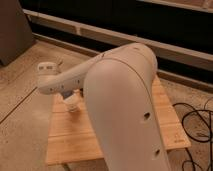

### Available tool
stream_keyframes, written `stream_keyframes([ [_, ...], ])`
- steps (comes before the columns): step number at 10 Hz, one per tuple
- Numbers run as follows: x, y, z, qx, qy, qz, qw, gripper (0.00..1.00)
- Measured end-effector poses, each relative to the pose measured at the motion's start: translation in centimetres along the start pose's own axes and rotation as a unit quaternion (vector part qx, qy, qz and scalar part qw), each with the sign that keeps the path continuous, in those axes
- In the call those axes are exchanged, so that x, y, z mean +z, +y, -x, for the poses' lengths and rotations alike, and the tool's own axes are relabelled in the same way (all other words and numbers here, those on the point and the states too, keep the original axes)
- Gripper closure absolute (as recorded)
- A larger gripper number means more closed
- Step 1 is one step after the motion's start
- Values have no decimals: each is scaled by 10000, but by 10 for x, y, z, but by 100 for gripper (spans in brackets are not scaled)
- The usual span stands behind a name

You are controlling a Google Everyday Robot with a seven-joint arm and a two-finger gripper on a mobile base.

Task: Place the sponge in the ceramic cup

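Arm (125, 100) fills the middle of the camera view, its bulky white upper segment rising from the lower edge to a rounded elbow. From there a slimmer forearm (75, 80) reaches left and slightly downward to a boxy wrist joint (47, 70). The gripper (72, 103) hangs below the forearm, pointing down over the rear-left part of the table (70, 142). Whether it is open or closed, or has hold of anything, cannot be told.

The white cup stands just below the gripper, but the sponge cannot be made out; the arm covers much of the tabletop.

The table is low, of pale wooden slats, and stands on a speckled floor (20, 100). Dark cables (197, 125) lie on the floor to the right. A dark wall with a pale ledge (150, 40) runs along the back.
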Motion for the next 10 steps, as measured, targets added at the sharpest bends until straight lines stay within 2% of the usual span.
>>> stream_keyframes([
  [3, 3, 0, -5, 27, 57, -10, 10000, 100],
  [6, 2, -5, -3, 37, 23, -41, 10000, 98],
  [7, 2, -5, -3, 32, 20, -39, 10000, 93],
  [10, 5, -3, -5, -11, 61, -15, 10000, 64],
])
